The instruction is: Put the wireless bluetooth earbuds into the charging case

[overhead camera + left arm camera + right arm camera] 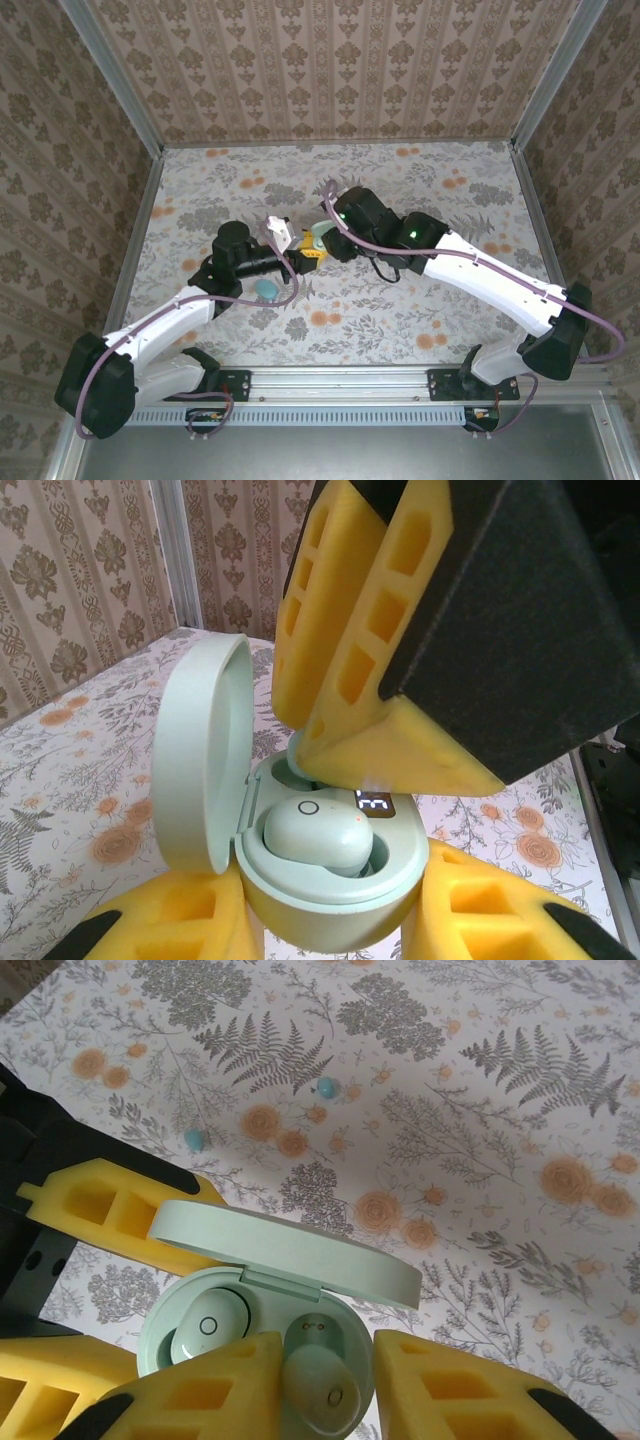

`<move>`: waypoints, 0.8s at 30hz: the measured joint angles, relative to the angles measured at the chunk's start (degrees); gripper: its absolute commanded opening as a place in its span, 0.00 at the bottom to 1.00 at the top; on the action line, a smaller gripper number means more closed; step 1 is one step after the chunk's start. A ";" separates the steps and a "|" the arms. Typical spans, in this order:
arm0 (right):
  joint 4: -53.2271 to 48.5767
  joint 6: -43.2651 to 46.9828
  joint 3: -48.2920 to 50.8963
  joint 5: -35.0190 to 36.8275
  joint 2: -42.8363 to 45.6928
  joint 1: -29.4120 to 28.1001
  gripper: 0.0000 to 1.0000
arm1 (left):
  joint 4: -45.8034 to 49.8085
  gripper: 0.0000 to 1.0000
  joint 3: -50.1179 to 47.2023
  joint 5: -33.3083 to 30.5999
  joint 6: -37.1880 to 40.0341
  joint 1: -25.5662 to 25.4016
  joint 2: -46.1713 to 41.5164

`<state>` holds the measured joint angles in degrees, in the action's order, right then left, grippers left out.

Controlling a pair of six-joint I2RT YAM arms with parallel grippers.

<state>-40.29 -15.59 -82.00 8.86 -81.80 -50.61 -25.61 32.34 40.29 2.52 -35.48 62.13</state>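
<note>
Fingers (180,920) of left gripper (330,915) clamped on case (330,885) from both sides, lid (200,770) up, one earbud (315,835) seated inside. Pinching second earbud (318,1392) between right gripper (325,1380) fingers (200,1400), just over empty slot (315,1328).

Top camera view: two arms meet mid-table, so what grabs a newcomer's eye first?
The open mint-green charging case, clamped by the left gripper at the middle of the table. One earbud sits inside it, while the right gripper holds a second earbud over the empty slot.
</note>
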 measured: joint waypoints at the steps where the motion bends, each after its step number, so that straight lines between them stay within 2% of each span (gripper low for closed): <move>1: 0.02 -0.26 0.00 -0.81 0.07 0.31 0.32 | -0.13 0.04 0.00 -0.02 0.00 0.00 0.00; 9: 0.24 -2.38 0.00 -4.46 0.39 1.70 0.32 | -0.20 0.04 0.00 -0.02 0.00 0.00 -0.15; 15: 0.24 -3.43 0.00 -6.05 4.74 3.08 0.34 | -0.61 0.04 0.00 -0.02 0.00 0.00 -0.63; 20: 0.70 -4.74 0.00 -8.33 8.66 6.12 0.36 | -0.63 0.04 0.00 0.24 0.00 0.00 -0.74; 24: 1.31 -5.75 -0.02 -10.27 8.50 8.26 0.37 | -0.63 0.04 0.00 0.94 0.00 0.00 -0.74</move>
<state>-38.98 -21.34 -82.02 -1.41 -73.30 -42.35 -26.24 32.34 41.23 2.52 -35.48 61.39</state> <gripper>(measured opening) 0.363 0.313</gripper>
